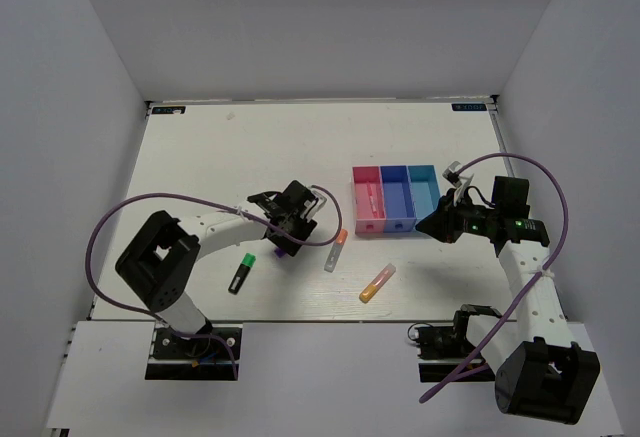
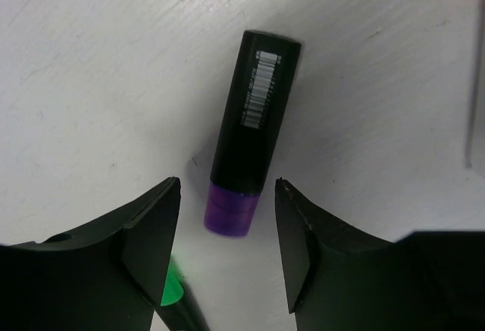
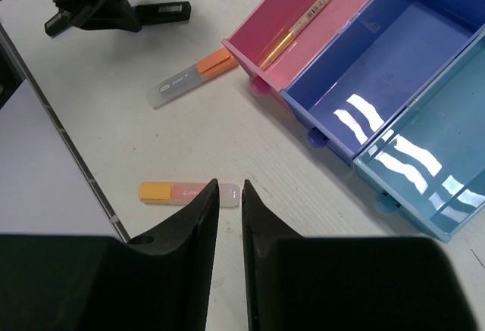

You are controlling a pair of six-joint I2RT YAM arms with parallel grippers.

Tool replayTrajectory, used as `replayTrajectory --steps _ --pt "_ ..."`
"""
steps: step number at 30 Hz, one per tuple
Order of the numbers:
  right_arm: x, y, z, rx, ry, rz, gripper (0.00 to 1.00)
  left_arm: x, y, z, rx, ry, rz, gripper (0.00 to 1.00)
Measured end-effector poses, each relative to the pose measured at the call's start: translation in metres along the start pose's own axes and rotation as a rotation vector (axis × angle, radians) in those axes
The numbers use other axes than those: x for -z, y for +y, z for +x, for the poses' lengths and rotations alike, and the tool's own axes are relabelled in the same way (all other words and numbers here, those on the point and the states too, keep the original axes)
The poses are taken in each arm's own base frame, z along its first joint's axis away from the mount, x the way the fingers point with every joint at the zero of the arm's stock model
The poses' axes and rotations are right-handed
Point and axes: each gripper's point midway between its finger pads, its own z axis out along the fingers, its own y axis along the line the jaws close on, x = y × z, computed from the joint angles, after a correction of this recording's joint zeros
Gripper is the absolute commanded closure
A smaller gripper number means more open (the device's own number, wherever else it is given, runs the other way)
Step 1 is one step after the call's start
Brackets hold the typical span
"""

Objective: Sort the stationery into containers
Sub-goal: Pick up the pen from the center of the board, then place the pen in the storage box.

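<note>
I saw the left gripper [image 2: 226,193] hanging low over the table, its fingers spread wide and gripping nothing. The purple-capped black marker [image 2: 254,119] lay flat just ahead of the gap, touching neither finger. The green-capped marker [image 1: 241,272] lay nearby. The right gripper [image 3: 229,195] was nearly closed, a thin slit between its fingers, empty, by the front corner of the cyan bin. The grey-orange marker [image 3: 186,81] lay just beside the pink bin [image 3: 254,70], which held a yellow stick [image 3: 307,17]. The blue bin [image 3: 394,35] and cyan bin [image 3: 439,142] adjoined it.
</note>
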Motion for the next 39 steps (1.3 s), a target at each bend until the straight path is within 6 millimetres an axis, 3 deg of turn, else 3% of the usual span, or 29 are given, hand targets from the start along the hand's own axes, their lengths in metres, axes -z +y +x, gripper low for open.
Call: replayTrajectory --steps 4,11,14,15,18,19,20,21,25,26,27,28,29,35,39 --pt "0.0 0.002 -0.001 0.01 -0.005 -0.013 0.77 -0.01 0.003 -0.006 0.0 0.008 0.02 0.36" --pt "-0.001 0.002 -0.001 0.017 -0.005 -0.017 0.77 -0.021 0.002 -0.016 0.005 0.009 0.078 0.49" --pt "-0.001 0.002 -0.001 0.022 -0.005 -0.018 0.77 -0.024 -0.001 -0.021 0.006 -0.003 0.098 0.75" --pt "-0.001 0.002 -0.001 0.023 -0.005 -0.018 0.77 -0.024 -0.001 -0.022 0.001 -0.006 0.101 0.88" --pt "0.0 0.002 0.0 0.023 -0.004 -0.019 0.75 -0.024 -0.002 -0.023 0.004 -0.01 0.106 0.96" --pt "0.0 0.002 0.0 0.022 -0.003 -0.019 0.68 -0.024 -0.002 -0.023 0.005 -0.008 0.107 0.98" --pt "0.0 0.002 0.0 0.022 -0.003 -0.019 0.21 -0.024 -0.002 -0.023 0.011 -0.006 0.107 1.0" --pt "0.0 0.003 0.001 0.011 -0.001 -0.02 0.09 -0.022 -0.002 -0.023 0.019 -0.005 0.107 1.0" --pt "0.0 0.002 0.0 0.003 -0.004 -0.01 0.09 -0.009 -0.003 -0.028 0.078 -0.011 0.11 1.0" --pt "0.0 0.001 -0.001 0.007 -0.01 0.002 0.11 -0.003 -0.005 -0.034 0.1 -0.028 0.118 1.0" --pt "0.001 -0.001 0.0 0.008 -0.013 0.019 0.44 0.007 -0.006 -0.044 0.125 -0.06 0.131 1.0" --pt "0.001 -0.002 0.001 0.015 -0.016 0.035 0.85 0.016 -0.008 -0.057 0.155 -0.099 0.147 1.0" --pt "0.002 -0.003 0.002 0.013 -0.017 0.048 1.0 0.028 -0.012 -0.075 0.187 -0.152 0.175 1.0" --pt "0.007 -0.026 0.003 -0.047 0.0 0.198 1.0 0.092 -0.044 -0.184 0.358 -0.453 0.388 1.0" --pt "0.01 -0.039 0.005 -0.076 0.009 0.277 1.0 0.1 -0.069 -0.242 0.452 -0.545 0.517 1.0"
